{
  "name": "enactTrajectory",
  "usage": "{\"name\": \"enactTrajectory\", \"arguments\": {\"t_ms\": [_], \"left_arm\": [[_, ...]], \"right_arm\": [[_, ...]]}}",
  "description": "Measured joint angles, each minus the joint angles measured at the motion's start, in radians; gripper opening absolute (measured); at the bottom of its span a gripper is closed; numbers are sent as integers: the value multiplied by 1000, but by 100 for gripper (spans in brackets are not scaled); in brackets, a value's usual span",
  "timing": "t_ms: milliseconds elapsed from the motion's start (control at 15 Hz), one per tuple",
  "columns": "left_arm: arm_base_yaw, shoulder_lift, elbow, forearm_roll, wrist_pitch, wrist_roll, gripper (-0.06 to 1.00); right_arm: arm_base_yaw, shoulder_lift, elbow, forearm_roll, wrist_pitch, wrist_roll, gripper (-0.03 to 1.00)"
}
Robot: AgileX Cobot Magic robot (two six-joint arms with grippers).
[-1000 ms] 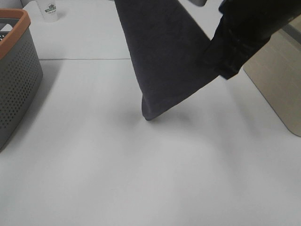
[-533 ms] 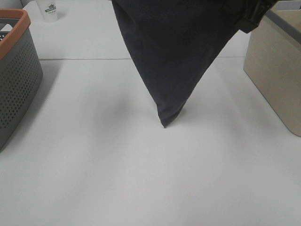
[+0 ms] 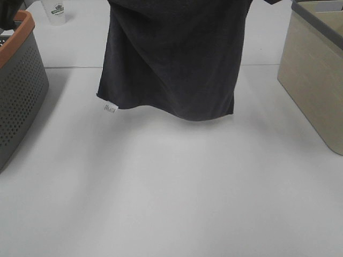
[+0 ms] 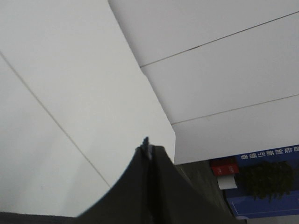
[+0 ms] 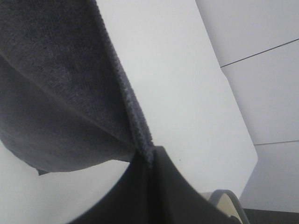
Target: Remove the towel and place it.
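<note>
The dark grey towel (image 3: 171, 64) hangs spread out flat above the white table (image 3: 171, 203). Its lower edge is level and clear of the surface, with a small white tag (image 3: 110, 108) at the lower left corner. Both grippers are above the top edge of the exterior high view. In the left wrist view my left gripper (image 4: 150, 151) is shut, with a thin sliver of towel edge (image 4: 145, 141) poking out between the fingertips. In the right wrist view my right gripper (image 5: 150, 156) is shut on the towel's hemmed edge (image 5: 133, 116), and the cloth (image 5: 56, 93) hangs away from it.
A grey perforated basket with an orange rim (image 3: 16, 80) stands at the left edge of the table. A beige bin with a grey rim (image 3: 313, 80) stands at the right. A white cup (image 3: 56, 12) stands at the back left.
The towel hung in a single point above the table. It is now pulled out wide to the left, held by two upper corners, and its lower edge has lifted.
</note>
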Motion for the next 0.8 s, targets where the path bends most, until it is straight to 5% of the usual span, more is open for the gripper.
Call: {"name": "enactTrajectory", "arguments": {"t_ms": [133, 333, 800], "left_arm": [[-3, -13, 0, 85, 41, -21, 0], [-29, -55, 82, 82, 119, -92, 0], [-53, -16, 141, 204, 247, -141, 0]], "right_arm": [[2, 16, -1, 22, -2, 16, 2], [3, 32, 2, 80, -1, 17, 2], [-56, 119, 2, 135, -148, 12, 2]]}}
